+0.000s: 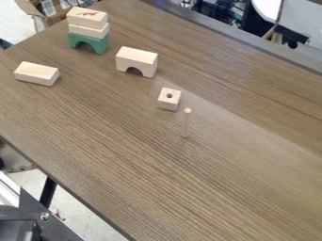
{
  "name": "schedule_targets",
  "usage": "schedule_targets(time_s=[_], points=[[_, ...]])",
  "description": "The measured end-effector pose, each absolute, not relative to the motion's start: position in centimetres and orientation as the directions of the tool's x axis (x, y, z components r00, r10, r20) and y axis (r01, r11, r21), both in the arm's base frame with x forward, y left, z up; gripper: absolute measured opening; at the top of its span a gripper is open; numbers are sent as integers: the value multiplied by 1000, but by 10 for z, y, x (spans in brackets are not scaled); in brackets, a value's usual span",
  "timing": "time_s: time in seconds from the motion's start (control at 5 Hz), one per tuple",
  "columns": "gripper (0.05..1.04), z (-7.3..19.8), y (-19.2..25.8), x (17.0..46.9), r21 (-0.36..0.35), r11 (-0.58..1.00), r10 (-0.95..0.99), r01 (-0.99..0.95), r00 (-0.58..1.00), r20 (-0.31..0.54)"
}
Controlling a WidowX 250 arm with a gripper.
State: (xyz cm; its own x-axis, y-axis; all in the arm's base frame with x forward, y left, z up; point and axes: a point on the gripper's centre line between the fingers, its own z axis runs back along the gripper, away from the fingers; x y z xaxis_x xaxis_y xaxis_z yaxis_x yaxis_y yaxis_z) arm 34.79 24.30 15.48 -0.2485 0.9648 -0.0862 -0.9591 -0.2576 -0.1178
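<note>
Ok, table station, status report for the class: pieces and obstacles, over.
Thin pale wooden peg upright, nothing touching its sides. Small pale wooden block, hole facing up, close by. Pale wooden arch beyond, apart from both.

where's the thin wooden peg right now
In the camera view, the thin wooden peg stands upright near the middle of the table, just below and to the right of the small block with a hole.

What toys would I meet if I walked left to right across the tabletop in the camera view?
Pale rectangular wooden block → green arch block topped by two pale wooden slabs → pale wooden arch block → small wooden cube with a hole → thin round wooden stick.
</note>
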Motion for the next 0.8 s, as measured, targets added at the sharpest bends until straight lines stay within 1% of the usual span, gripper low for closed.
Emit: schedule_targets(time_s=[0.2, 0.4, 0.6, 0.8], points=[[999, 134, 242, 347, -69, -260, 962, -963, -252, -108], [999, 113, 238, 335, -30, -270, 957, -962, -265, -119], [999, 118, 242, 320, -46, -296, 951, -954, -290, -104], [999, 112, 244, 300, -33, -327, 941, -944, -323, -103]])
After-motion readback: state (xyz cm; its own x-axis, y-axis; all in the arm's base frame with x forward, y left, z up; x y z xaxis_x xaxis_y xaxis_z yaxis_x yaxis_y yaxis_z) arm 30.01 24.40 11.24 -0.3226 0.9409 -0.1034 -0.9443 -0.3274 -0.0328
